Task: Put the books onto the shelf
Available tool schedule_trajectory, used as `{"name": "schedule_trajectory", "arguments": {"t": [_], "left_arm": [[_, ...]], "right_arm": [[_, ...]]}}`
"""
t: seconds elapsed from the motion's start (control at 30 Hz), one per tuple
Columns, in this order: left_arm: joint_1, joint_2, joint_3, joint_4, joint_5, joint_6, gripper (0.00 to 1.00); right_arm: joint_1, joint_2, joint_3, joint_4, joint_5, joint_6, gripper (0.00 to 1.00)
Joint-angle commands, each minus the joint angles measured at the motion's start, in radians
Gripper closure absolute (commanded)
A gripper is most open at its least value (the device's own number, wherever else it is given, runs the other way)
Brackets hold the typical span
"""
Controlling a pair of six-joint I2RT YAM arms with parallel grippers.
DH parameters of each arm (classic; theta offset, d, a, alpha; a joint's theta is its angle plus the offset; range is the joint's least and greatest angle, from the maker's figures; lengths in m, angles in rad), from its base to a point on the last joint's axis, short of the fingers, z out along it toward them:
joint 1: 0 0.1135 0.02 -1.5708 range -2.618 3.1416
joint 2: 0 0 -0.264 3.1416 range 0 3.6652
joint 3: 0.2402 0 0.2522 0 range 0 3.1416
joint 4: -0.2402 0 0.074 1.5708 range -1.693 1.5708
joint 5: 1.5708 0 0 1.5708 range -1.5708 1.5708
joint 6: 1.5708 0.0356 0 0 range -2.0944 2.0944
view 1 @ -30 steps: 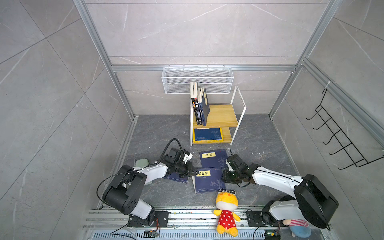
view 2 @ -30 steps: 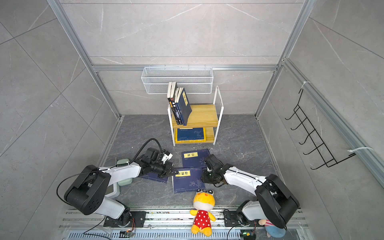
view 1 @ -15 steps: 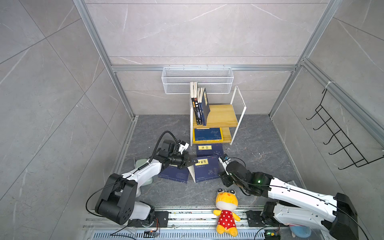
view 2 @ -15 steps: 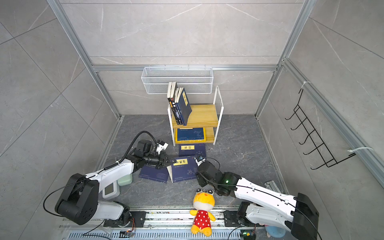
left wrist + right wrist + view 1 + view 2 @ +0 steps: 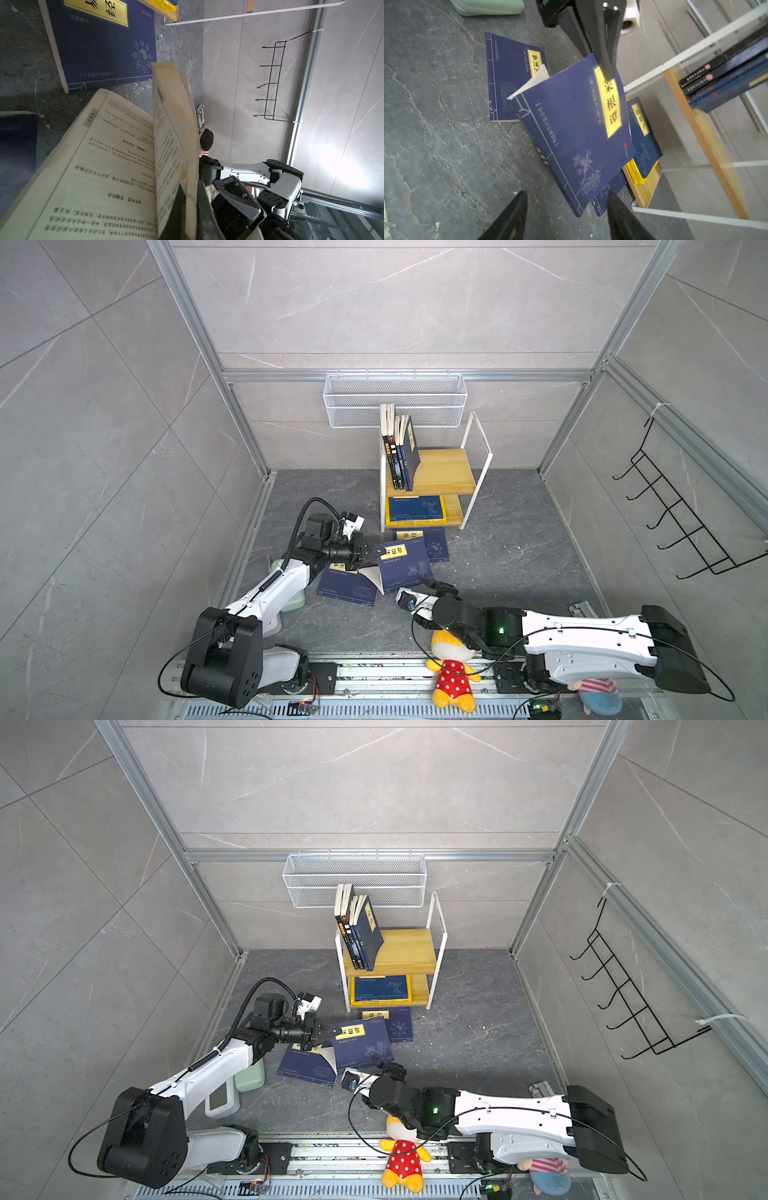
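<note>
Book (image 5: pixel 405 570) (navy, yellow title label, pages fanning) hangs pinched in left jaws; right jaws stand open, empty.

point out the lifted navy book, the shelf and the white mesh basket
lifted navy book (image 5: pixel 409 570), in a top view, on its blue front cover
shelf (image 5: pixel 446 470), in a top view, on its bare upper board
white mesh basket (image 5: pixel 357 410), in a top view, on its mesh wall
</note>
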Motion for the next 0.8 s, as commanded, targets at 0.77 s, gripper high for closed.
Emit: {"name": "schedule_trajectory", "arguments": {"t": [0.77], "left_arm": [[0.034, -0.053, 0.014, 0.03, 0.043, -0.024, 1.0]], "right_arm": [[-0.127, 0.294, -0.083, 0.562, -0.035, -0.249, 0.44]]}}
